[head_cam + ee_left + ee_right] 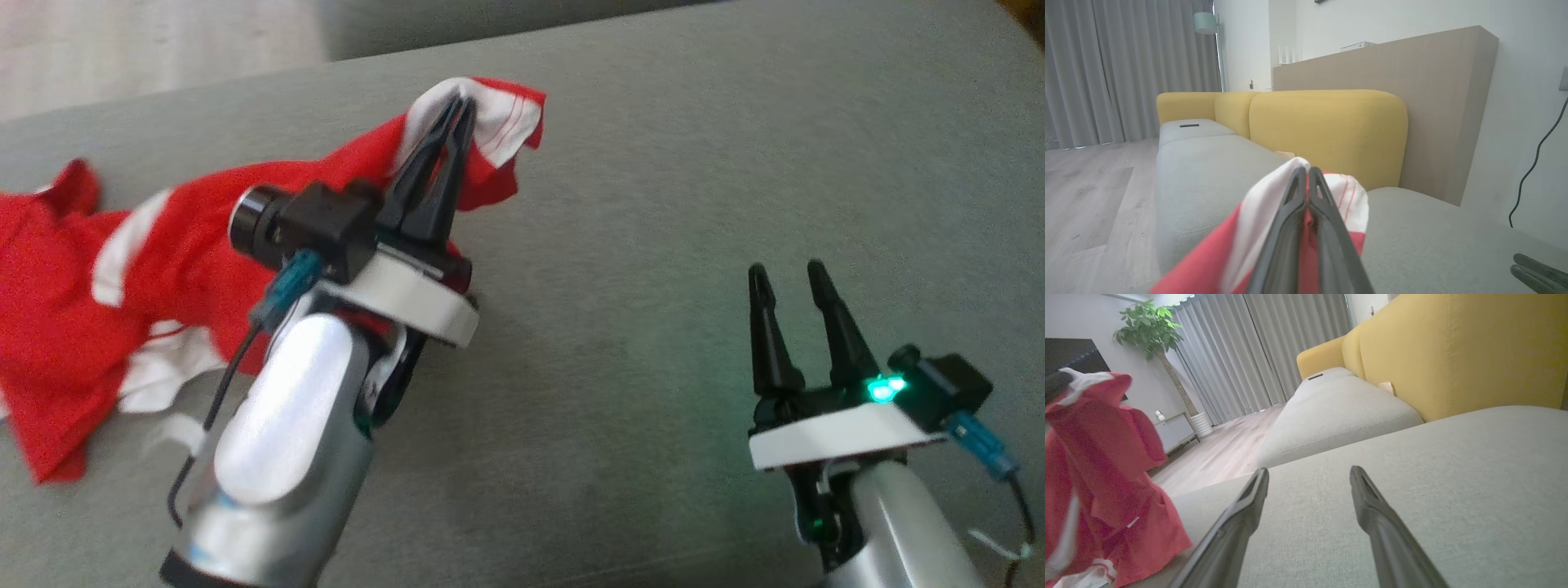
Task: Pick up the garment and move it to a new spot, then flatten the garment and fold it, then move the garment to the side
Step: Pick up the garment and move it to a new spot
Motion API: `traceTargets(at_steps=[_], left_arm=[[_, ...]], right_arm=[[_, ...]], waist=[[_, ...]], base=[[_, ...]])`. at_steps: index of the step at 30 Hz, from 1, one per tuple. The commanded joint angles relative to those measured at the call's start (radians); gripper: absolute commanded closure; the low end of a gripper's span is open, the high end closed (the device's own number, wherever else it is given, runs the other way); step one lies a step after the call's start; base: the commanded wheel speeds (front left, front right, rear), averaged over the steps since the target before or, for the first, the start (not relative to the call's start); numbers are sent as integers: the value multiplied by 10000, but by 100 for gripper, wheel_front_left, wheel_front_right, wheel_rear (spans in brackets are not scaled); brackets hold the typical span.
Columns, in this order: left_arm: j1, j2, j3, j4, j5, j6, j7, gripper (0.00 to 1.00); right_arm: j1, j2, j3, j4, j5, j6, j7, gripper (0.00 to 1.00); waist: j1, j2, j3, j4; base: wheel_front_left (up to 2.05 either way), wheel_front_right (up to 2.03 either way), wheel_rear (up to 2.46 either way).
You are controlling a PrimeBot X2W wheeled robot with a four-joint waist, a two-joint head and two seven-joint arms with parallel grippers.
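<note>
Left gripper (459, 104): pressed shut on a white-and-red corner of the garment (65, 286), held above the seat (702, 180), probably to carry it to a new spot.
Garment: the rest lay crumpled on the seat's left part.
Right gripper (788, 273): spread, empty, well apart from the cloth.
Edges: the seat's floor-side edge ran near the heap; the backrest (1327, 130) stood beyond.
Room: wide bare seat to the right.

Garment (73, 278) lies on cushion (653, 204), left of the right pincer (786, 268).
</note>
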Motion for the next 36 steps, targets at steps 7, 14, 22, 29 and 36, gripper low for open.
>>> traceTargets(at_steps=[7,14,22,29,36], left_arm=[[-2098,-59,-440,471,-297,534,-275,100],[-2736,-67,-2631,1407,-1870,969,-472,0],[-2535,-69,-3531,1615,-2396,1478,-572,0],[-1333,254,-2164,916,-1861,1633,-576,0],[682,715,-558,-70,-1452,1583,-577,0]], right_arm=[[-685,-54,61,-696,252,-7,-109,0],[-599,-54,-69,-882,265,-7,-109,0],[-561,-54,-317,-1033,72,-7,-109,0],[-389,-54,-608,-1116,-346,-7,-109,0],[-2,-54,-606,-1090,-798,-7,-109,0]], waist=[[0,0,624,-1890],[0,0,654,-2221],[0,0,587,-1392],[0,0,173,-131],[0,0,-298,941]], base=[[0,0,0],[0,0,0],[0,0,0],[0,0,0],[0,0,0]])
